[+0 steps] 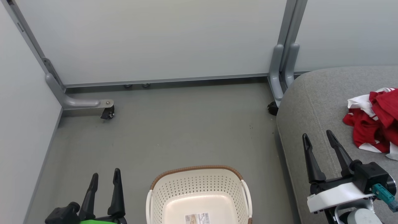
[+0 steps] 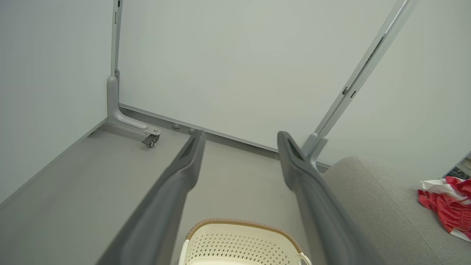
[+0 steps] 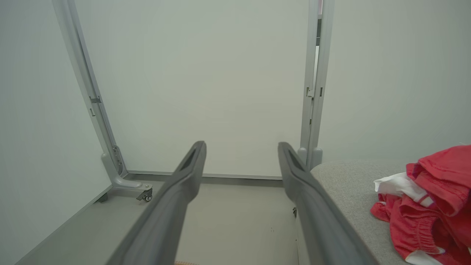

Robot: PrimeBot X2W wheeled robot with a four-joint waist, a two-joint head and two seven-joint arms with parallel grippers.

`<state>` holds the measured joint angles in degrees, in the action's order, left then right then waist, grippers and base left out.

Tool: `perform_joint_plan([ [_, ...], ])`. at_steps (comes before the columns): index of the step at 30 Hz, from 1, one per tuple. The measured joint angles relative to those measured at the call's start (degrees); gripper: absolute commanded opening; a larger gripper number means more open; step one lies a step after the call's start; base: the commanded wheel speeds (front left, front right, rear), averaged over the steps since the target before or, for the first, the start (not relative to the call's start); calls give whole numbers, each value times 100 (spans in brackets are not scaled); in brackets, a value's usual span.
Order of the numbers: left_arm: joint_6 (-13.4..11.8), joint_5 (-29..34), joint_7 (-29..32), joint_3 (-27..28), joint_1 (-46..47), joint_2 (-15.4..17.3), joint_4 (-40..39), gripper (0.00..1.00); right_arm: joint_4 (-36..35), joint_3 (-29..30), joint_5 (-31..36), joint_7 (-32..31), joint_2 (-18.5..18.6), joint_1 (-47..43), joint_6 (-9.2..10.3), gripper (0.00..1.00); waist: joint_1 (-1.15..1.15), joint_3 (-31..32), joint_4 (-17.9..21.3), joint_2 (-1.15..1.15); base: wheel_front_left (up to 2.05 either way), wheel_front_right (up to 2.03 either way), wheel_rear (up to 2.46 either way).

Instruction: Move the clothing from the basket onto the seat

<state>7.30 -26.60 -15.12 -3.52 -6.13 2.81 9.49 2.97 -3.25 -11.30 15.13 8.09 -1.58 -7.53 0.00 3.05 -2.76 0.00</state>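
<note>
The red clothing with white trim [image 1: 374, 124] was found in a loose, crumpled heap on the grey upholstered seat [image 1: 317, 102], towards its right side in the head view and well apart from the basket [image 1: 199, 186]. It was judged to have been dropped there rather than laid out, since the task asks only for a transfer. The cream perforated basket, edged with a brown woven-look rim, was set on the floor [image 1: 174, 130] near the seat's rounded corner and between the two arms, presumably so that either could reach it. No garment was seen in the visible part of it, so the task was judged done or nearly so.

The left end effector [image 1: 105, 175] and the right end effector [image 1: 317, 135] were both spread wide, with nothing between the fingers. They were held clear of basket and clothing, as if at rest.

A paper label [image 1: 197, 218] was stuck to the basket's bottom. Its print was too small to be read, and no brand could be made out.
</note>
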Motion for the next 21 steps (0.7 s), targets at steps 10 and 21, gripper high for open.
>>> perform_joint_plan([
  [10, -3, -122, 70, 18, -55, -13, 272, 0, 271, -16, -280, -70, -90, -160, -1, 0, 0, -17, 10, 0, 0, 0, 0],
  [21, -5, -1123, 342, 112, 12, -2, 328, 0, 402, 78, -1478, -354, -119, -95, -1, 0, 0, -44, 34, 0, 0, 0, 0],
])
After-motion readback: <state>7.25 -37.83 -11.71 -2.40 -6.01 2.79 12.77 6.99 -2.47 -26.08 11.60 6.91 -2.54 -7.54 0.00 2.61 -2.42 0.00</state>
